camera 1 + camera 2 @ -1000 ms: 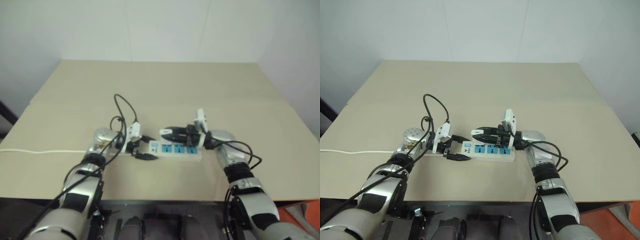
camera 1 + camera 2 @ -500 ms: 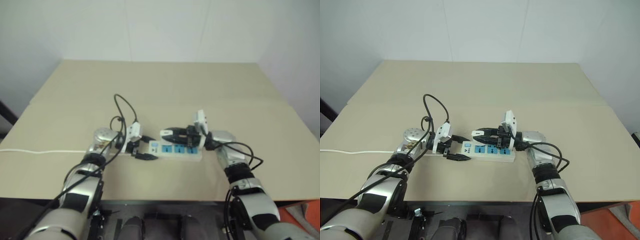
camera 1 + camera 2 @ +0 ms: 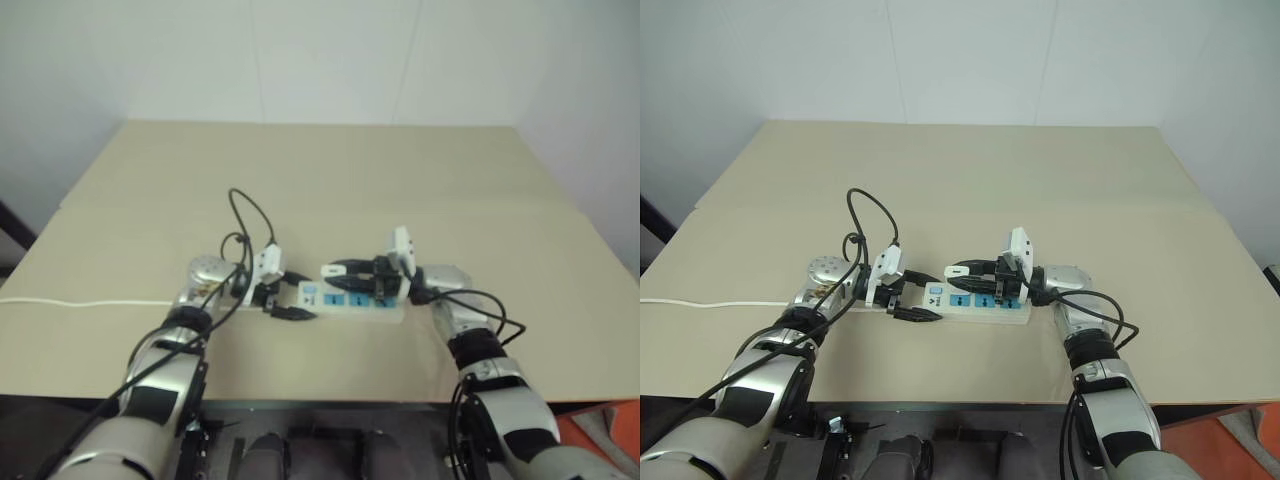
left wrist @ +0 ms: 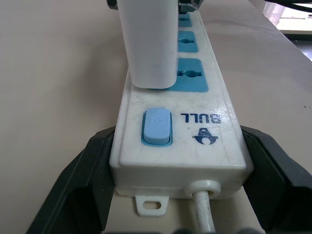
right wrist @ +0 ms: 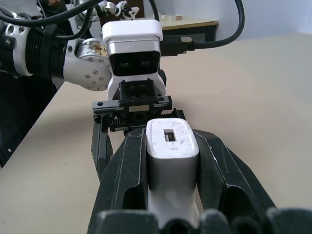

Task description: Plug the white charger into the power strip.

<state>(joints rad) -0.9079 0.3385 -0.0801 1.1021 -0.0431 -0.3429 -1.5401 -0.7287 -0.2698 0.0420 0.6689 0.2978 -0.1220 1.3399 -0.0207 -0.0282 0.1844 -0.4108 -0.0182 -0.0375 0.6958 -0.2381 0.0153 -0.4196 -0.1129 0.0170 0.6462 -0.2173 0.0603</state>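
Beige counter [image 3: 970,170], thin white cord [image 3: 710,304] trailing off its left edge. Left claw [image 4: 170,195] clamped on switch end of power strip [image 4: 195,122], strip lying flat mid-counter. White charger [image 5: 171,161] pinched in right claw [image 5: 171,195], standing upright, base resting on strip's first blue socket beside the switch.

the white charger [image 4: 147,44] hides the socket beneath it on the power strip [image 4: 195,141], and the strip's cord [image 4: 205,214] is cut off at the picture's edge.
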